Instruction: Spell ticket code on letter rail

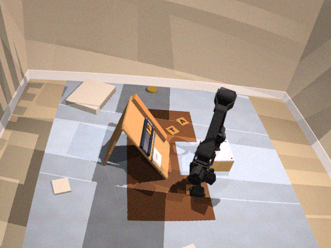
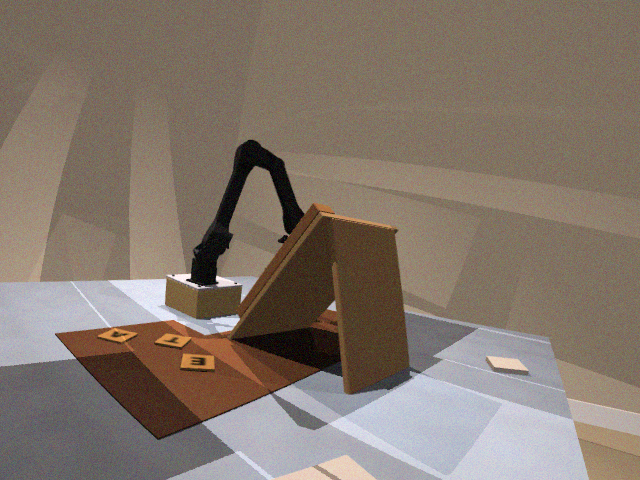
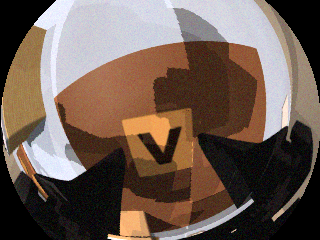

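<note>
- Currently, the gripper (image 1: 197, 190) (image 2: 283, 238) (image 3: 162, 146) is pointed downward with its fingers apart and nothing clamped between them.
- The V tile (image 1: 187, 188) (image 3: 158, 143) lies face up on the brown mat (image 1: 147, 206) (image 2: 155, 403) (image 3: 110, 105), below the gripper; the wrist view shows its letter upright.
- One tile, the P tile (image 1: 149, 128), sits in the dark rail (image 1: 145, 144) on the sloping board (image 1: 133, 117) (image 2: 371, 299).
- The A tile (image 1: 182, 121) (image 2: 117, 335) and T tile (image 1: 171, 130) (image 2: 173, 341) lie near each other on the mat, not touching.
- The E tile (image 2: 197, 362) lies on the mat too, near the T tile.
- The white ticket (image 1: 156, 157) is on the board beside the rail; its print is too small to read.
- A yellow disc (image 1: 152, 89) lies well apart from the gripper, behind the mat in the top view.
</note>
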